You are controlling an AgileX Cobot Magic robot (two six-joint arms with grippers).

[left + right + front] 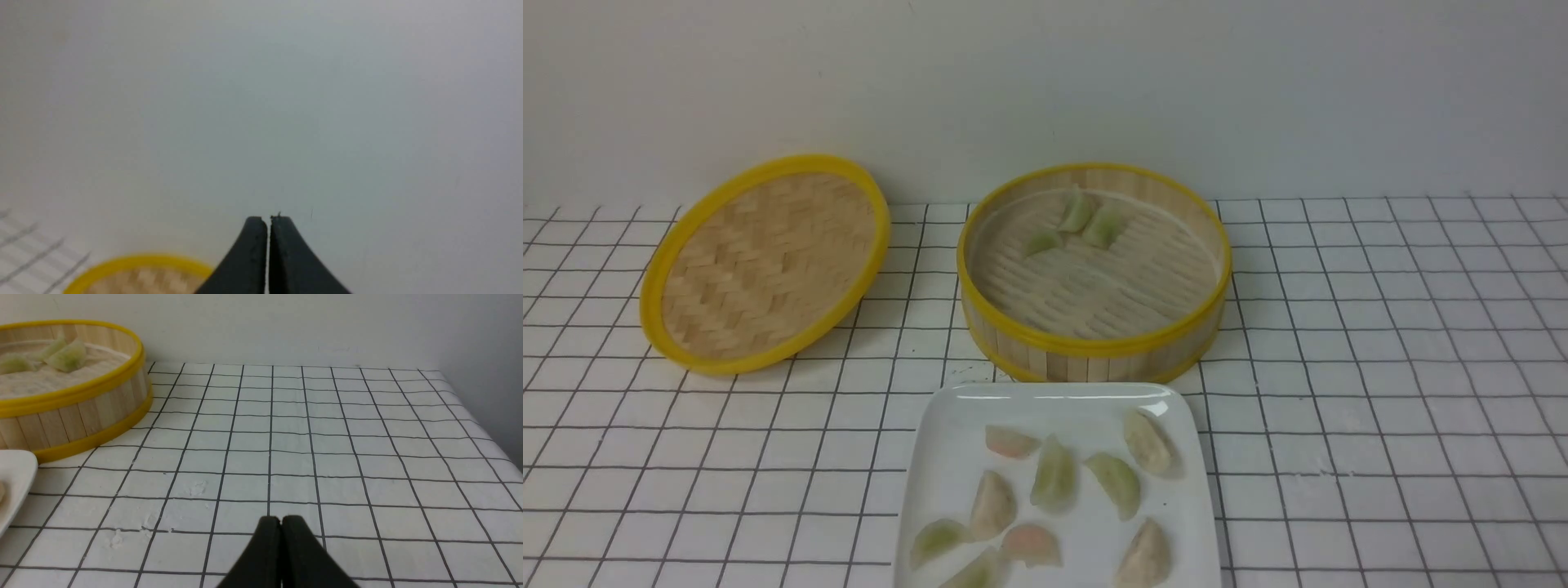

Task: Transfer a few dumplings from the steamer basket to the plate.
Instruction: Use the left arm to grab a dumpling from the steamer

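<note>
Three dumplings [1078,211], front view: pale green, huddled at the far side of the floor of the steamer basket [1094,347], upper centre of the frame.
plate [947,457], front view: lower centre, just in front of the basket and cut by the bottom edge; several more pale green ones lie on it among pinkish dumplings [1010,441] and beige dumplings [1150,443].
lid [764,261], front view: upper left, apart from the basket, woven face toward the camera, looks tilted.
tabletop [1380,367], front view: white with a dark grid; neither tool shows here.
left tool [268,220], left wrist view: its two dark tips are pressed together with nothing between them; the blurred yellow rim of the lid [139,261] shows near them, pale wall beyond.
right tool [280,520], right wrist view: tips together, holding nothing, over the bare gridded tabletop [327,437]; the steamer basket [81,416] with dumplings [67,357] inside stands well apart, a corner of the plate [14,477] just beside it.
</note>
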